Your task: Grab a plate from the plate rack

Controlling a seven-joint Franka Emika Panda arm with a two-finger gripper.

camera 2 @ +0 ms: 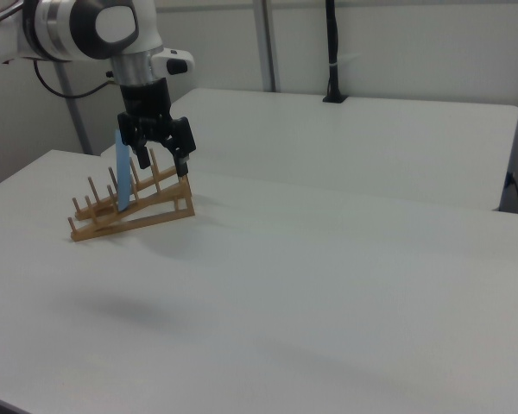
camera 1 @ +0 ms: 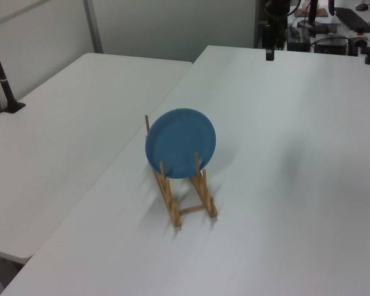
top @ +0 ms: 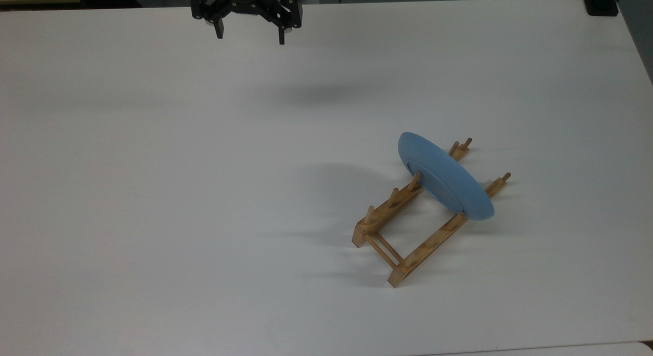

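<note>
Lab or office: plain white tables (camera 1: pixel 80 111), pole mounts (camera 2: pixel 331 52), cluttered electronics desk (camera 1: pixel 339 28) behind.

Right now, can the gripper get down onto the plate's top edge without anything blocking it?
Probably yes. The gripper hangs open above bare table, well away from the plate, which stands on edge in the plate rack with its upper rim exposed and nothing between them.

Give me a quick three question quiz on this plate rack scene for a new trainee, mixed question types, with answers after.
1. True or false: the claw grips the plate.
2. Is the plate lying flat or standing on edge in the plate rack?
3. In the top view, the plate sits nearer which end of the rack: A) upper right, B) lower left?

Key: 1. False, the claw is open, away from the plate. 2. On edge, leaning between pegs. 3. A.
</note>
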